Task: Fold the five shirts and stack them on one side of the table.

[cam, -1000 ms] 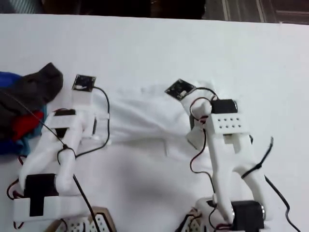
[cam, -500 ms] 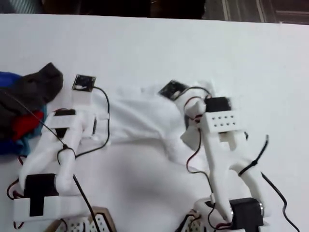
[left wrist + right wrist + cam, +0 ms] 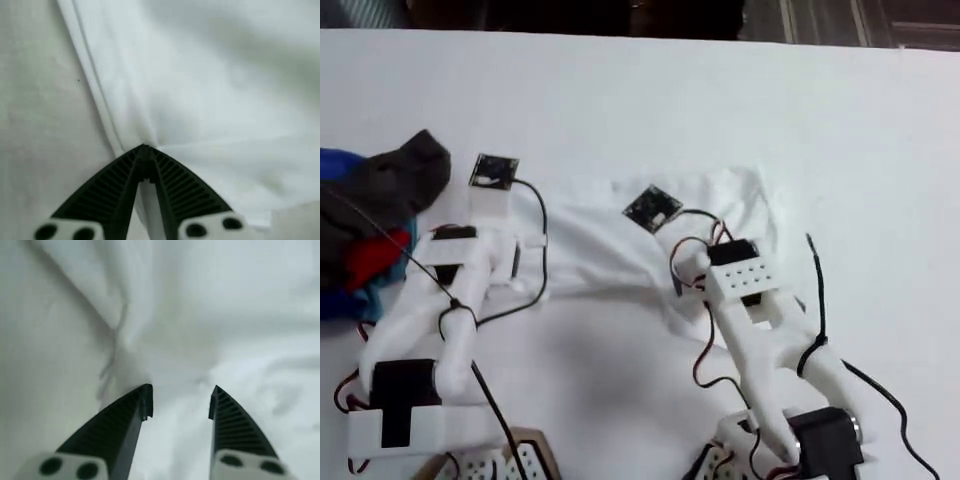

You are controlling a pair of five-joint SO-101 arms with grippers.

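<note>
Left gripper — black ribbed fingers pinched together on the hemmed edge of the white cloth shirt, a tight clamp with the fabric puckering at the tips. Right gripper hovers low over that same shirt, fingers apart, rumpled cloth below the gap. The shirt lies creased across the middle of the white table, between the two arms — and at the table's left edge sits a heap of dark grey, red and blue garments.

White shirt spread rumpled mid-table, grey, red, blue shirts heaped far left
</note>
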